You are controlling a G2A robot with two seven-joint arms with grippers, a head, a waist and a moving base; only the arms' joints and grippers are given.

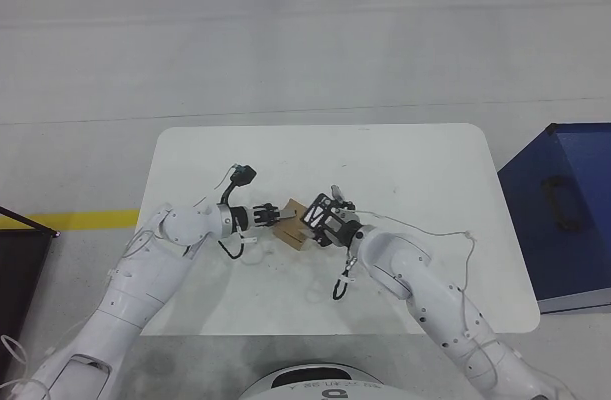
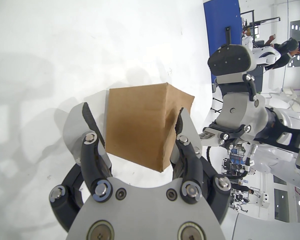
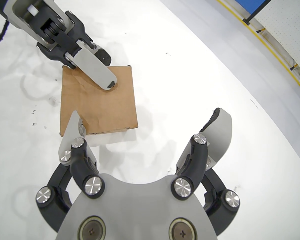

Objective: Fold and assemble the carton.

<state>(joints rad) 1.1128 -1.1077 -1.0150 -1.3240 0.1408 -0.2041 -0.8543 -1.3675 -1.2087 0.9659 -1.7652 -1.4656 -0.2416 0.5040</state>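
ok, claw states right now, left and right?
Left claw: closed on the carton.
Right claw: open, holding nothing.

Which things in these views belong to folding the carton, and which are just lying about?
Part of the job:
carton
left gripper, closed on it
right gripper, open, one fingertip at the carton's corner

Just there:
white table underneath
blue bin beside the table
black frame on the floor
yellow line on the floor
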